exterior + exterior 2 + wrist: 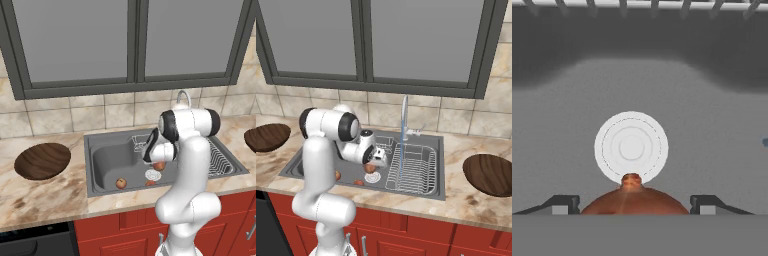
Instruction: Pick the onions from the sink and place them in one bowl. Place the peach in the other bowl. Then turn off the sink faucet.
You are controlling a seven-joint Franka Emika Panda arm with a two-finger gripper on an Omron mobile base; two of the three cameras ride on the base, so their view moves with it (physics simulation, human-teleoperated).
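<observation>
- We see our gripper (631,205) in the sink (107,157), fingers wide apart on both sides of an onion (634,201).
- We cannot tell if they squeeze it.
- Its tip points at the white drain (631,147).

White arm folded low over its base; hand (632,207) pointing downward, fingertips (560,204) spread wide apart

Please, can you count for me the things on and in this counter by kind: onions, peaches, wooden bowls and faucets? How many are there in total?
Onions: 2
Peach: 1
Wooden bowls: 2
Faucet: 1
Total: 6
</observation>
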